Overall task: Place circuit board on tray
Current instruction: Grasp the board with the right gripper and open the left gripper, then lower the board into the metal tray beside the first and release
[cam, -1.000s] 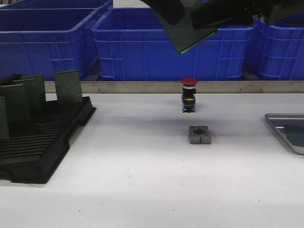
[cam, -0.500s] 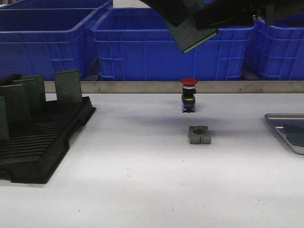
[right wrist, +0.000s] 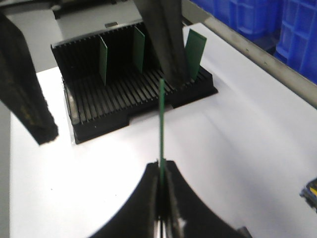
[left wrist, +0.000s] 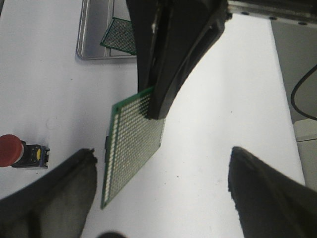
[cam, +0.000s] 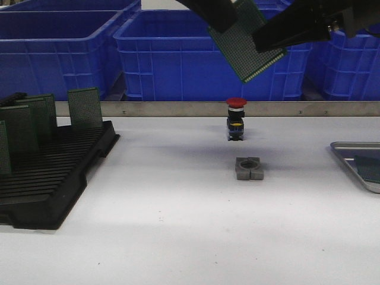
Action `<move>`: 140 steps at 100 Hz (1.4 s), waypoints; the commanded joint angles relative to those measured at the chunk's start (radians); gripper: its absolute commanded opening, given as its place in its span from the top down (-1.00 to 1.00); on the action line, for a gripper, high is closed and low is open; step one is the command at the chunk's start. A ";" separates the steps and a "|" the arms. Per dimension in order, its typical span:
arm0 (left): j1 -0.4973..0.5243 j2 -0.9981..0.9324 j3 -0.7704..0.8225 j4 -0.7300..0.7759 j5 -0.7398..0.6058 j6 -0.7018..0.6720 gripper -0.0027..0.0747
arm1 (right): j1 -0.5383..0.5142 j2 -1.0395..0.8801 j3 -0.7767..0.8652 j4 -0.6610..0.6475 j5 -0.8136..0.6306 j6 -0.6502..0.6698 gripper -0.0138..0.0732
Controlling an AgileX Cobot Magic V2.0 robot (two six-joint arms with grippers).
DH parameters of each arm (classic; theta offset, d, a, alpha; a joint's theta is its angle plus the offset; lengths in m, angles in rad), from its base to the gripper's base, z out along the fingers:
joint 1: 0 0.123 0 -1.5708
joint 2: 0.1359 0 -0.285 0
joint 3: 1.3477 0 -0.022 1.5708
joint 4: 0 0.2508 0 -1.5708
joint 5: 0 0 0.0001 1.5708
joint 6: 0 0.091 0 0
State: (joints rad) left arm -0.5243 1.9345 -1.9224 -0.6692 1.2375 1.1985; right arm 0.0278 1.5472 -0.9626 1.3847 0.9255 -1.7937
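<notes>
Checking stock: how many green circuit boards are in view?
7: one circuit board held aloft in the right gripper, one tray board lying in the tray, and five rack boards standing in the black rack; more may be hidden.

A green perforated circuit board hangs tilted in the air; the silver tray holds another board.

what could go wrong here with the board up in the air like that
The right gripper pinches the circuit board by one edge only, high above the table, so it may slip or twist. The open left gripper flanks it and might clip it. The tray already holds another board; they could overlap.
</notes>
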 commanded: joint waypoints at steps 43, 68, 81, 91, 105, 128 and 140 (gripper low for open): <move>-0.009 -0.062 -0.025 -0.061 0.033 -0.010 -0.40 | -0.254 -0.084 -0.024 -0.101 -0.006 0.467 0.70; -0.009 -0.062 -0.025 -0.062 0.033 -0.010 -0.40 | -0.429 -0.051 -0.012 -0.120 -0.004 0.710 0.70; -0.009 -0.062 -0.025 -0.063 0.033 -0.010 -0.40 | -0.480 0.000 0.004 -0.121 -0.006 0.731 0.70; -0.009 -0.062 -0.025 -0.064 0.033 -0.010 -0.40 | -0.495 0.054 0.006 -0.121 -0.004 0.735 0.70; -0.009 -0.062 -0.025 -0.071 0.033 -0.010 -0.40 | -0.495 0.136 0.006 -0.117 -0.005 0.735 0.70; -0.009 -0.062 -0.025 -0.071 0.033 -0.010 -0.40 | -0.495 0.232 0.006 -0.077 -0.054 0.735 0.70; -0.009 -0.062 -0.025 -0.071 0.033 -0.010 -0.40 | -0.495 0.255 0.006 -0.072 -0.060 0.735 0.70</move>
State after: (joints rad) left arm -0.5243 1.9345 -1.9224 -0.6813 1.2394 1.1985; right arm -0.4595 1.8308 -0.9376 1.2612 0.8347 -1.0553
